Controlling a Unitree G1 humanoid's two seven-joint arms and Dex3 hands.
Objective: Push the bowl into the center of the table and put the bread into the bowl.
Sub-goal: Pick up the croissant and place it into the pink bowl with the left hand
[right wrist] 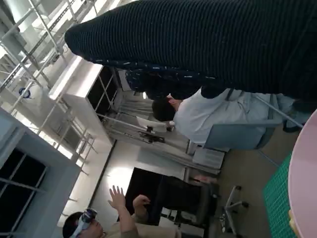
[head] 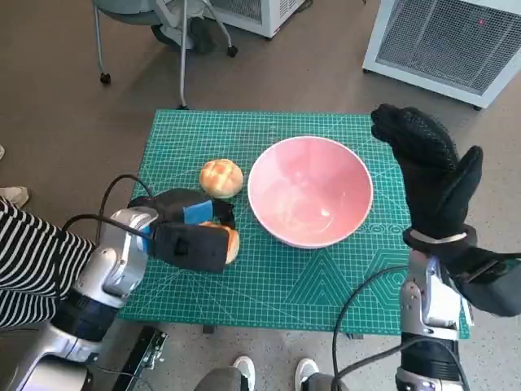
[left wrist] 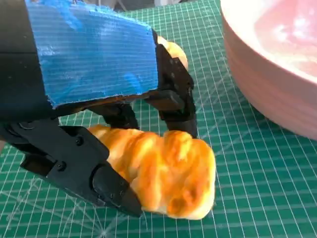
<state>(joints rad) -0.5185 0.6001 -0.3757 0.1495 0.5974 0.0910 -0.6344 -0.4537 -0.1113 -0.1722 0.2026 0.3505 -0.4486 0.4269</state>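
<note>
The green mat [head: 269,285] covers the table. The pink bowl [head: 310,191] sits near its middle. The right hand [head: 430,175] is raised beside the bowl's right rim, flat, fingers straight and together, holding nothing. The left hand [head: 191,230] lies left of the bowl and grips a bread [left wrist: 163,171] between its black fingers [left wrist: 84,171], one on its near side and others on its far side. A round bun [head: 221,177] lies on the mat just beyond that hand.
</note>
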